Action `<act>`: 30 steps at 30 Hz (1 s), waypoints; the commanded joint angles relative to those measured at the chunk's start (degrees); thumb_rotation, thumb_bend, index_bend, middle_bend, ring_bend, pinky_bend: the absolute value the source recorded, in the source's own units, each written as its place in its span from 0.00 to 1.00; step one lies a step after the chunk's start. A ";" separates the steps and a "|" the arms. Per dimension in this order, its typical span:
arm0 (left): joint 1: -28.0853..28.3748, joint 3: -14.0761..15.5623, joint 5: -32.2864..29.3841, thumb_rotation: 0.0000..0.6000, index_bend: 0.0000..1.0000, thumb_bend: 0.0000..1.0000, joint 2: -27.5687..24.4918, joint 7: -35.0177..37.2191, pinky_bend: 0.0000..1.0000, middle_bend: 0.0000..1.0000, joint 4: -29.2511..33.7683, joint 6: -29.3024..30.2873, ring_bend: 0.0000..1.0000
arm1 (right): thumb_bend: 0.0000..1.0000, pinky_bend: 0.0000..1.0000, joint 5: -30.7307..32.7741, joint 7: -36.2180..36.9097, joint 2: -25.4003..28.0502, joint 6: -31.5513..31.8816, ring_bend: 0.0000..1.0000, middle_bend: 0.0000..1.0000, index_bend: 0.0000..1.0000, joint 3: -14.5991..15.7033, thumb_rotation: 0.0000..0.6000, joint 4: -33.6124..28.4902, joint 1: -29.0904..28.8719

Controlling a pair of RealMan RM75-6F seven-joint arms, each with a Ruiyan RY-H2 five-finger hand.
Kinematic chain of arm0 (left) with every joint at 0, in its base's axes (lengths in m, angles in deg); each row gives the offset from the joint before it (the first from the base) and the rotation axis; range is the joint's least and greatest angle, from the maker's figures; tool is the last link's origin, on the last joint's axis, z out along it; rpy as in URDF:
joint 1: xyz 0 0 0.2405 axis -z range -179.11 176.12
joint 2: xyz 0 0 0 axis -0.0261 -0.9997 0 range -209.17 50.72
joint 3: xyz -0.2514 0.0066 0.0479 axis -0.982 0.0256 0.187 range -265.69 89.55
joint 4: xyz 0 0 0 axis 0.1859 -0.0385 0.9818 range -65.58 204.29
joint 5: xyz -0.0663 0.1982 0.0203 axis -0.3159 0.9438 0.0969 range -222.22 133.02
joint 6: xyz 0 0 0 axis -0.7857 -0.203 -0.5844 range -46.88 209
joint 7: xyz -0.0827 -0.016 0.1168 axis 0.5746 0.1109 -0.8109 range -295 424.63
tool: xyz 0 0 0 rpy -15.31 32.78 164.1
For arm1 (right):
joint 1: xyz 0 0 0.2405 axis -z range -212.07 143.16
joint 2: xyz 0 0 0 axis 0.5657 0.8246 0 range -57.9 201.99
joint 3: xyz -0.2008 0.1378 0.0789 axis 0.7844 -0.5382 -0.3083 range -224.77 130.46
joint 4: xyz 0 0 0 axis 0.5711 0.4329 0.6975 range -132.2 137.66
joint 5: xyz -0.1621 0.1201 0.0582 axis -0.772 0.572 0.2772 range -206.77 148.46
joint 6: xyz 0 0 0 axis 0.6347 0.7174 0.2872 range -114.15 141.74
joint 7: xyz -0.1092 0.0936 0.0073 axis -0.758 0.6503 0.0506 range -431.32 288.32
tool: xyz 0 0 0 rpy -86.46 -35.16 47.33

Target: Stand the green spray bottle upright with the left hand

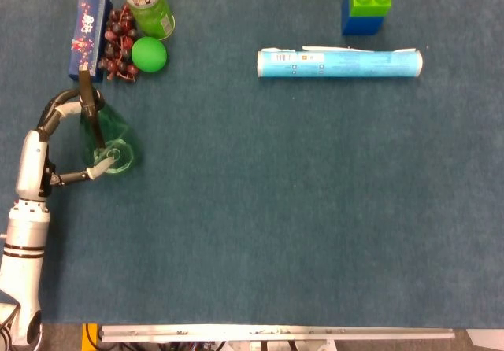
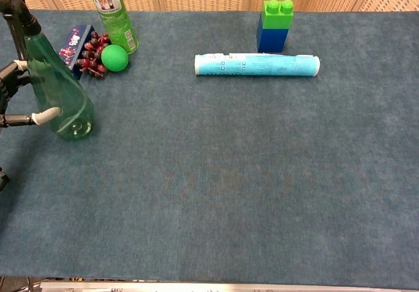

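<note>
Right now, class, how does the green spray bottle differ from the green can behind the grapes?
The spray bottle is see-through green with a black trigger head; the can is opaque with a printed label. The spray bottle flares toward its base; the can is a straight cylinder. The left robot hand has fingers on the spray bottle; the can stands free. Both stand about upright.

We could read no text. The green can [image 2: 111, 12] carried a label panel, the light blue tube [image 2: 256, 64] small printed patches, and the blue box [image 1: 87, 32] a pattern, all too small to make out.
</note>
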 commanded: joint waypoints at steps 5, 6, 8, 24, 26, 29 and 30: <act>-0.07 0.01 -0.08 1.00 0.27 0.07 -0.34 0.49 0.18 0.09 0.35 -0.33 0.11 | 0.10 0.36 0.00 0.24 0.05 0.01 0.25 0.34 0.48 0.00 1.00 0.08 0.05; -0.08 0.01 -0.09 1.00 0.27 0.07 -0.37 0.52 0.18 0.08 0.36 -0.38 0.11 | 0.10 0.36 0.02 0.26 0.06 -0.01 0.26 0.34 0.48 0.00 1.00 0.09 0.05; -0.09 0.05 -0.11 1.00 0.27 0.07 -0.45 0.56 0.18 0.06 0.40 -0.55 0.10 | 0.10 0.36 0.03 0.31 0.07 -0.05 0.26 0.34 0.48 -0.01 1.00 0.12 0.05; -0.68 -0.27 -0.46 1.00 0.26 0.07 -1.04 1.02 0.18 0.06 0.84 -0.19 0.10 | 0.10 0.36 0.04 0.40 0.12 -0.14 0.26 0.34 0.48 0.01 1.00 0.15 0.04; -0.81 -0.28 -0.51 1.00 0.26 0.07 -1.09 1.08 0.18 0.05 0.89 -0.15 0.10 | 0.10 0.36 0.02 0.38 0.11 -0.13 0.26 0.34 0.48 0.02 1.00 0.16 0.04; -1.02 -0.32 -0.61 1.00 0.26 0.07 -1.14 1.15 0.18 0.05 0.89 -0.07 0.10 | 0.10 0.36 -0.01 0.40 0.10 -0.08 0.26 0.34 0.48 0.02 1.00 0.17 0.05; -1.08 -0.32 -0.63 1.00 0.26 0.07 -1.16 1.22 0.18 0.05 0.91 -0.07 0.10 | 0.10 0.36 0.01 0.39 0.09 -0.07 0.26 0.34 0.48 0.00 1.00 0.17 0.05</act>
